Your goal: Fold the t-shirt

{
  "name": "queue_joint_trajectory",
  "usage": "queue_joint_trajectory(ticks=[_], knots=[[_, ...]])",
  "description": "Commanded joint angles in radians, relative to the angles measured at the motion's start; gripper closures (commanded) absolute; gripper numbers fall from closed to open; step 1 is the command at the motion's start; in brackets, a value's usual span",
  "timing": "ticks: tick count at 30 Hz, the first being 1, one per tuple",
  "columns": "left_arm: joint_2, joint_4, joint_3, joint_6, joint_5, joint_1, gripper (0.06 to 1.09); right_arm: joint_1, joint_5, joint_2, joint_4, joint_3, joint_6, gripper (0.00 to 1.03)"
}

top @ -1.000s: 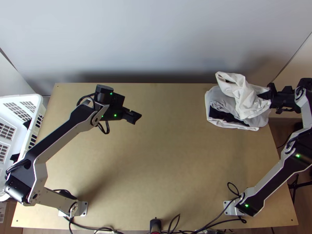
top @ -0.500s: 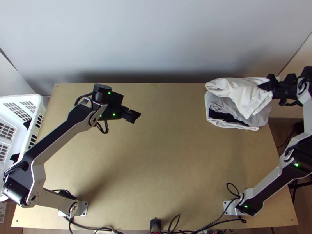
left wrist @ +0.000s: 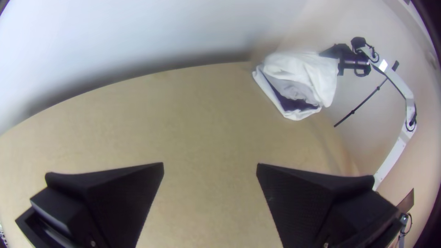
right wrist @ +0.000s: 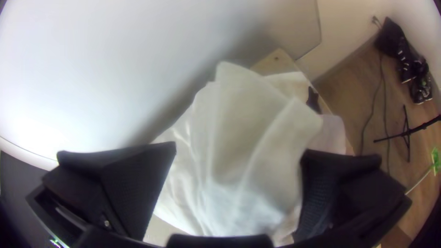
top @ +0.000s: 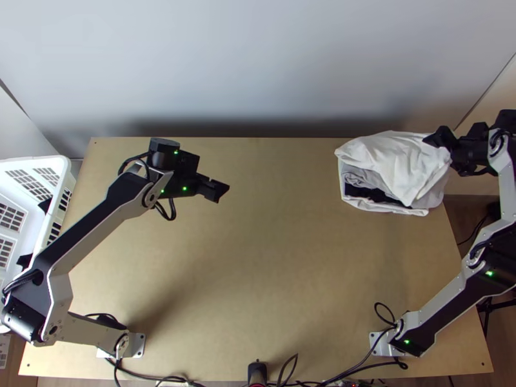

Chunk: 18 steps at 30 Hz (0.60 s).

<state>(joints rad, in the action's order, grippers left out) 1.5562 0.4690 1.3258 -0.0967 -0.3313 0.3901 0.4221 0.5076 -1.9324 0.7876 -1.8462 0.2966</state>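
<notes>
The white t-shirt (top: 395,158) lies in a loose, creased heap at the upper right of the top view, near the far right corner of the worktop (top: 277,258). Its upper part is draped over flatter folds, with a greyer layer (top: 364,177) and a dark patch (top: 369,193) showing below it.

The right gripper (top: 440,142) is at the cloth's right side, near the frame's right edge. In the right wrist view its two fingers stand wide apart, with creased white fabric between them.

The left gripper (top: 215,188) is above the worktop, left of centre in the upper half of the top view, its fingers apart and well away from the cloth. A white basket (top: 32,161) stands at the left edge.
</notes>
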Motion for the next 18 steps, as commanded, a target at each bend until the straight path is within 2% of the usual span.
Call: queue_joint_trajectory(ticks=[1,4,7,11,15,18], knots=[[-0.007,0.008,0.000,0.005,0.000,-0.010,0.10,-0.009,-0.169,-0.005,-0.002,-0.002,-0.036,0.05],[-0.010,0.014,0.000,0.005,0.000,-0.010,0.10,-0.022,-0.342,0.007,-0.042,0.001,-0.067,0.05],[-0.013,0.019,-0.002,0.005,0.000,-0.014,0.10,-0.026,-0.465,0.044,-0.105,0.018,-0.077,0.05],[-0.016,0.019,-0.005,0.005,0.000,-0.022,0.10,-0.052,-0.685,0.131,-0.278,0.105,-0.160,0.05],[-0.018,0.019,-0.007,0.003,0.000,-0.027,0.10,-0.112,-0.701,0.254,-0.330,0.165,-0.175,0.05],[-0.018,0.019,-0.008,0.003,0.000,-0.027,0.10,-0.215,-0.661,0.355,-0.361,0.257,-0.214,0.05]])
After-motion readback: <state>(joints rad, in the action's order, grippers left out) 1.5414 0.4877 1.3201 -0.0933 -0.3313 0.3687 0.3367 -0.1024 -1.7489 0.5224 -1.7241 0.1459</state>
